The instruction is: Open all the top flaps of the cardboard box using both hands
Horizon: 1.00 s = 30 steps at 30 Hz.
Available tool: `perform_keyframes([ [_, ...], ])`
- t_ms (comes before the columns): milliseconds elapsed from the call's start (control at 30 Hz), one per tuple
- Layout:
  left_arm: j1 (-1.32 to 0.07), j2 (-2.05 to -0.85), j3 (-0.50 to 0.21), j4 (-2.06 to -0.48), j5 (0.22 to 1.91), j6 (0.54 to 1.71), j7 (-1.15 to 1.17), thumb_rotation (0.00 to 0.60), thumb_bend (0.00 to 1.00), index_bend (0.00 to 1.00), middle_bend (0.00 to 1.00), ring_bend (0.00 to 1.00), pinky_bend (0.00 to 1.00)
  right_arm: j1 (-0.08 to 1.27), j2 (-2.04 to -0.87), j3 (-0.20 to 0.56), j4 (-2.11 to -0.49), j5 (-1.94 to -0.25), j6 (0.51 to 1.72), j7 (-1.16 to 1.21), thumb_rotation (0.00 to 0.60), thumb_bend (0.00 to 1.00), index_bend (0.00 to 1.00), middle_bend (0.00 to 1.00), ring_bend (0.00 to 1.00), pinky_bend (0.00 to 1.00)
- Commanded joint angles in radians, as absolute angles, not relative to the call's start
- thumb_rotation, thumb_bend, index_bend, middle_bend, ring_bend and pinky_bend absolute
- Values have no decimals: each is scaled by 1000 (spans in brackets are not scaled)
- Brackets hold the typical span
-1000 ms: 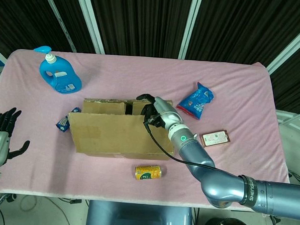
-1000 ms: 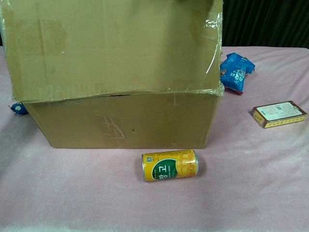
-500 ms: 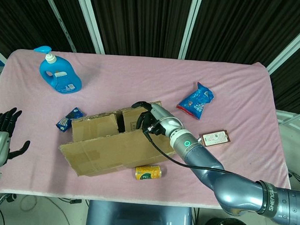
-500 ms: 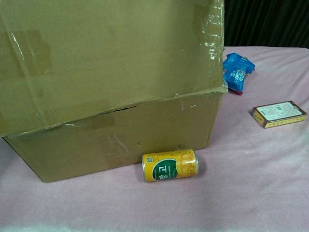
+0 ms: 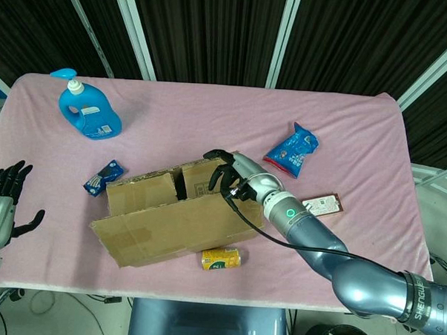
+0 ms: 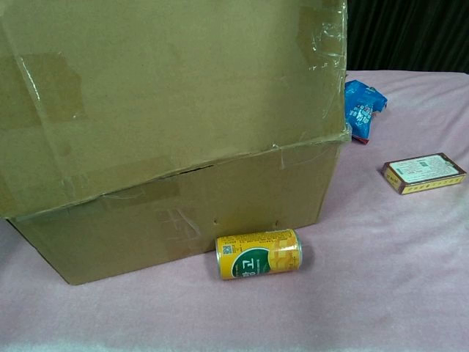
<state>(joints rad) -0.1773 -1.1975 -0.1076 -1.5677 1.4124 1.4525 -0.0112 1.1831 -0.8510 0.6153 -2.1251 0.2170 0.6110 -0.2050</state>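
Box (image 5: 173,221) is partway open: the long front flap (image 5: 178,228) is folding out toward the robot, and at least two flaps behind it are folded inward over the opening, so I'd judge roughly half done. How many flaps are left I can't tell from here.

Right hand (image 5: 234,179) is sitting at the box's right top corner, fingers curling over the cardboard edge there and apparently gripping it. Exact contact is hard to make out. Its arm is reaching in from the lower right, forearm angling up and left across the table.

Left hand (image 5: 3,195) is hanging well away at the far left table edge, fingers spread, holding nothing, not helping yet.

Around the right hand: yellow can (image 5: 220,258) lying just below, touching or nearly touching the box's front; blue snack bag (image 5: 292,150) just up-right; small flat carton (image 5: 320,205) to its right. Blue packet (image 5: 103,177) is sitting at the box's far left corner, blue bottle (image 5: 87,110) well beyond.
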Motion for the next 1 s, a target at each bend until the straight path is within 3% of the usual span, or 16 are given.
perform_keyframes([
  [33, -177, -1197, -108, -1568, 1413, 1452, -11, 600, 281, 0, 0, 0, 0, 1188, -835, 598, -2133, 200, 591, -191, 600, 1000, 158, 461, 535, 328],
  [467, -175, -1196, -110, -1568, 1416, 1455, -14, 600, 281, 0, 0, 0, 0, 1208, -725, 538, -2177, 156, 515, -151, 600, 1000, 153, 461, 535, 328],
  [733, -175, -1198, -108, -1568, 1422, 1455, -11, 600, 281, 0, 0, 0, 0, 1157, -597, 535, -2238, 103, 461, -82, 600, 1000, 153, 461, 535, 328],
  [1000, -173, -1198, -111, -1565, 1423, 1462, -11, 600, 281, 0, 0, 0, 0, 1036, -440, 549, -2253, -11, 301, 53, 600, 1000, 152, 461, 535, 328],
])
